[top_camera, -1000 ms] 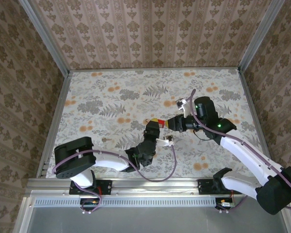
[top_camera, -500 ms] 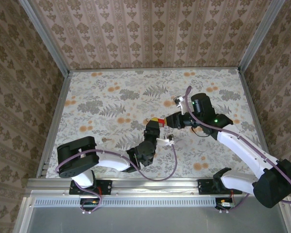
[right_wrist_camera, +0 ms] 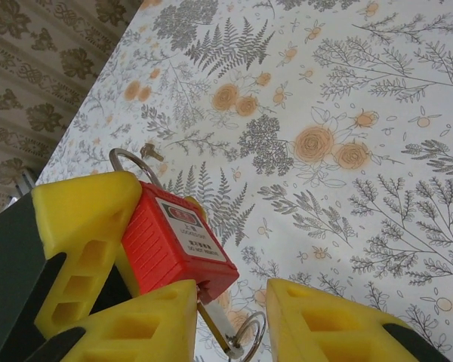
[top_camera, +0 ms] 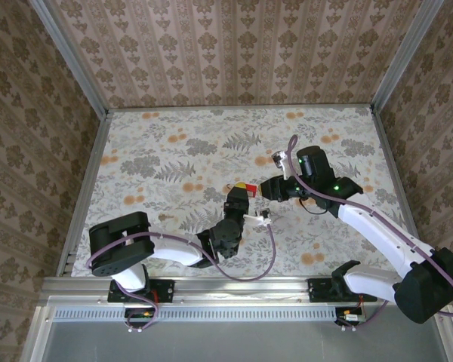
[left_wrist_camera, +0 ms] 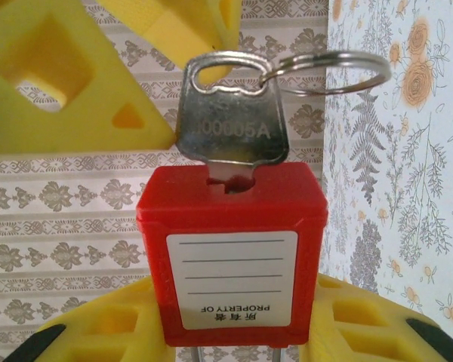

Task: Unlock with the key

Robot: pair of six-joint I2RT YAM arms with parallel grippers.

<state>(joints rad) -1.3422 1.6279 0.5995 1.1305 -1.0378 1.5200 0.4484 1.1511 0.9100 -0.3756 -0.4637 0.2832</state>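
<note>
**Pincers meet at the red padlock, key seated in the lock**

Left pincer is clamped on the red padlock. Its yellow fingers press against the lower sides of the body, beside the white label, which reads "PROPERTY OF" upside down in the left wrist view. A silver key stands in the keyhole at the end of the padlock away from that pincer. Its blade is sunk in and its head is out, with a key ring threaded through the hole.

Right pincer faces the key from the opposite side. Its jaws stand narrowly parted, one on each side of the key, which appears edge-on in the right wrist view. One finger lies close against the key. The table pattern shows through the gap to the other finger, so no firm grip is visible. The steel shackle loops out of the padlock's other end, past the left pincer's finger.

From above, both pincers and the padlock meet about the middle of the floral table.
</note>
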